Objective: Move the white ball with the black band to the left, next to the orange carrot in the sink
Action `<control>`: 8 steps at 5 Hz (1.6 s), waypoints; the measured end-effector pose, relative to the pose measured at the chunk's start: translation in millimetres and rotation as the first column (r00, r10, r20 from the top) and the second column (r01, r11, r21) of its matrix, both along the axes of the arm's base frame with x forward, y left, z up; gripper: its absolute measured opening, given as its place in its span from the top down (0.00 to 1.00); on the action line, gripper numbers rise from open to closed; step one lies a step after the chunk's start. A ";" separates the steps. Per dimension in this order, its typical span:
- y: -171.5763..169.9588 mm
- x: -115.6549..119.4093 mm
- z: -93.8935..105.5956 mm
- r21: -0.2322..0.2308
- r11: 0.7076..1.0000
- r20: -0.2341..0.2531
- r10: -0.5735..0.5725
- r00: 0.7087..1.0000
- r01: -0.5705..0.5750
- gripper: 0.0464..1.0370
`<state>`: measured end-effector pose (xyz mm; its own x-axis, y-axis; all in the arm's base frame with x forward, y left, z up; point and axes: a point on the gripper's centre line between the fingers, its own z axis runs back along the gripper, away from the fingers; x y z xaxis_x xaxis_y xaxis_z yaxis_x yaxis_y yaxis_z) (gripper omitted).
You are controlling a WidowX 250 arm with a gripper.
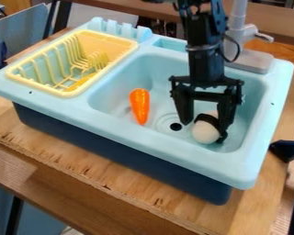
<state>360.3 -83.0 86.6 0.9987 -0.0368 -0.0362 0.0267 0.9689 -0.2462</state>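
Note:
The black gripper hangs down into the right part of the light blue sink, its fingers apart. A white rounded object lies low between them, against the right finger, with a small gap to the left one. A black band crosses the object's upper side; whether it belongs to the object or the gripper, I cannot tell. Left of the gripper, an orange carrot lies in the basin with its narrow end toward the front.
A yellow dish rack sits in the sink unit's left side. The grey faucet stands behind the basin at the right. A dark drain hole lies between carrot and gripper. The sink unit rests on a wooden table.

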 end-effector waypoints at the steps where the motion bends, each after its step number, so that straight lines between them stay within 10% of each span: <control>1: -10.0 -14.9 -13.0 -0.020 1.000 -0.044 -0.004 0.999 0.003 0.33; 4: -18.6 -28.6 -2.9 -0.039 0.999 -0.009 -0.008 1.000 0.008 0.42; 8: 25.9 -20.3 15.1 0.149 0.989 -0.020 -0.002 1.000 0.005 0.42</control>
